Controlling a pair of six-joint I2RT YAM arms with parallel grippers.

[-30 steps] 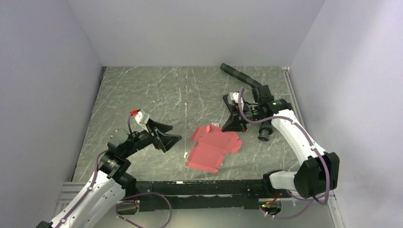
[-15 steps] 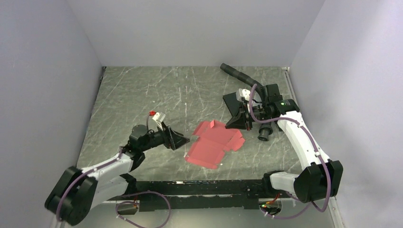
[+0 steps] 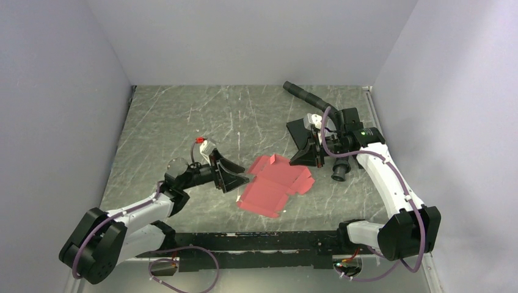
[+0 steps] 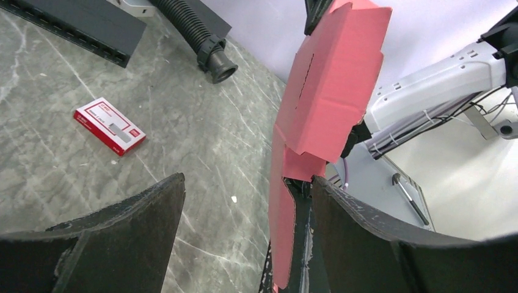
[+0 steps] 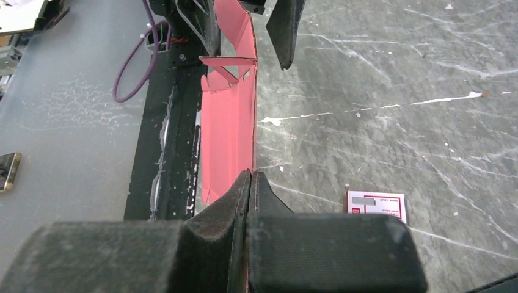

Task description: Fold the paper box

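Right tool (image 5: 250,178): fingers together — pinched on the paper box (image 3: 275,183) at its right edge.
Left tool (image 3: 239,182): fingers apart, straddling the box's left edge.
Paper box: mid-worktop (image 3: 183,116) — between both tools, flaps partly raised.

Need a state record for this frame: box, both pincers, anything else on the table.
paper box: red-pink die-cut sheet, mostly unfolded, mid-table
right pincer: shut on the paper box's edge
left pincer: open, the opposite edge of the box between its fingers, not clamped
red-and-white card: flat on the table, near the box, apart from it
fold status: not yet formed
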